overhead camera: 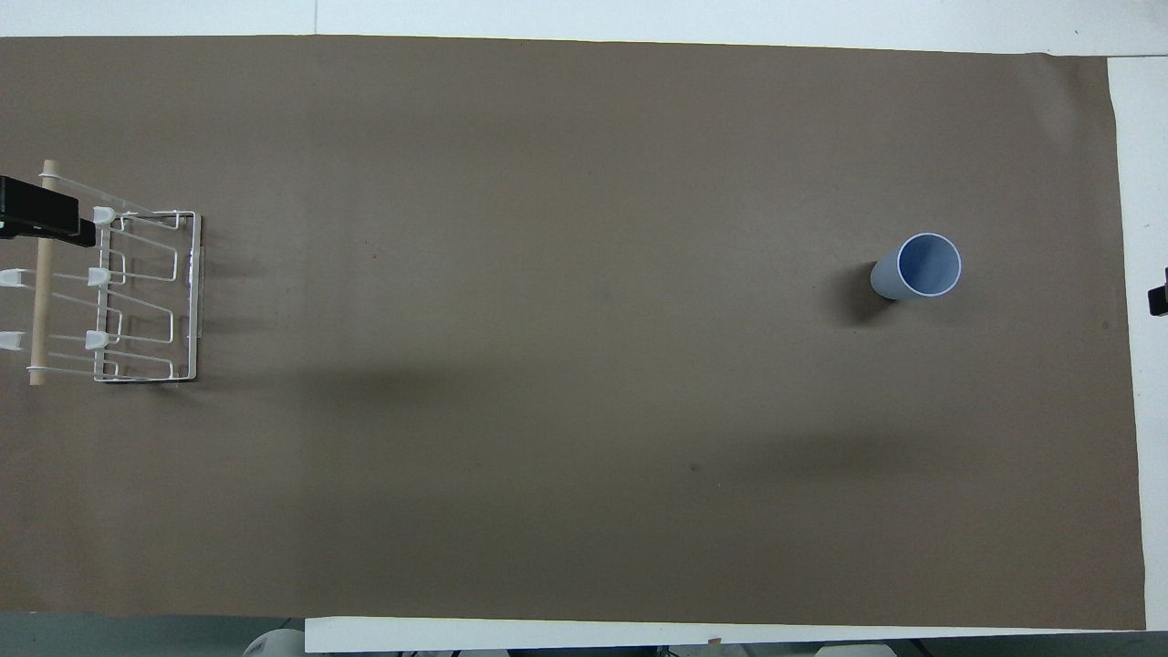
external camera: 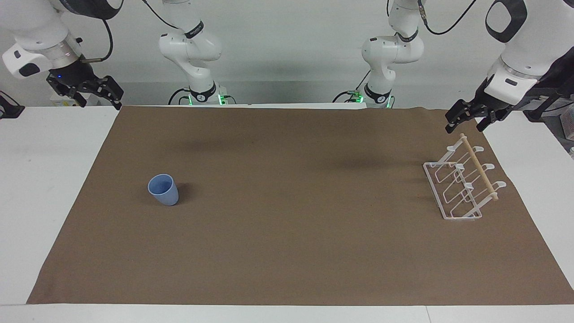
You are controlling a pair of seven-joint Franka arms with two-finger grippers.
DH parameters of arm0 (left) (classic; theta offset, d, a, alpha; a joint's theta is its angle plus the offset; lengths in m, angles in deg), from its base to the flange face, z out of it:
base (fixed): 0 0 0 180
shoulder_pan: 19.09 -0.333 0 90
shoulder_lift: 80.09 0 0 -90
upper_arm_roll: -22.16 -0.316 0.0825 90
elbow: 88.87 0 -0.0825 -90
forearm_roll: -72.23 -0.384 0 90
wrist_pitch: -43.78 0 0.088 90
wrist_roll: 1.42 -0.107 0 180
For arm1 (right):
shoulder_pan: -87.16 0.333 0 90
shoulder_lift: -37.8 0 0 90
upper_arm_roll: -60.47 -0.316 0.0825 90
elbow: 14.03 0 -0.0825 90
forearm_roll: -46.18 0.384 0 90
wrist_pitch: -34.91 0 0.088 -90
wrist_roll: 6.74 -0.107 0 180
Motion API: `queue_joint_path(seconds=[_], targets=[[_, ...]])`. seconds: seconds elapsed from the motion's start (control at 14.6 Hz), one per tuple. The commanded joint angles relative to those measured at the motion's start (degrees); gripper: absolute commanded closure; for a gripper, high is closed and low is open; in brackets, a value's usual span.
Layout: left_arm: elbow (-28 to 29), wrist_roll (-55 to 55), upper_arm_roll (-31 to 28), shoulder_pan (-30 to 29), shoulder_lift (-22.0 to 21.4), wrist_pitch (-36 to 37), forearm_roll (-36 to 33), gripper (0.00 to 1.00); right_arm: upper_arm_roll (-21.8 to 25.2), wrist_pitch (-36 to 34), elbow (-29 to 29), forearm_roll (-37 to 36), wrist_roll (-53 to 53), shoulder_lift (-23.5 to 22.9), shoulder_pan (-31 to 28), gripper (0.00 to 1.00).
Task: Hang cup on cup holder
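From my console I see the cup standing upright, mouth up, on the brown mat, toward the right arm's end of the table. Taking the cup as my landmark, the cup holder sits well apart from it, at the left arm's end of the mat, at about the same distance from the robots as the cup. The holder's wooden dowel runs along its top, and nothing hangs on its prongs.

The right gripper hangs in the air with its fingers spread and empty, high up near the middle of the mat's edge on the cup's end, well clear of the cup. The left gripper is also open and holding nothing; it hovers high above the holder, well apart from the cup.
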Motion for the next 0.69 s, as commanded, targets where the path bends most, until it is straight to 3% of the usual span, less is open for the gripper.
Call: queue_joint_path(seconds=[0.0, 0.34, 0.62], targets=[[0.79, -0.29, 0.05, -0.51, -1.68, 0.44, 0.5, 0.0, -0.19, 1.18, 1.8, -0.08, 0.42, 1.36, 0.03, 0.0], [0.88, -0.38, 0.05, -0.69, -1.69, 0.44, 0.5, 0.0, -0.19, 2.14, 3.28, -0.17, 0.69, 1.8, 0.21, 0.0], [1.14, -0.47, 0.05, -0.43, -1.95, 0.44, 0.5, 0.0, -0.27, 11.98, 9.52, 1.22, 3.76, 2.07, -0.23, 0.0]])
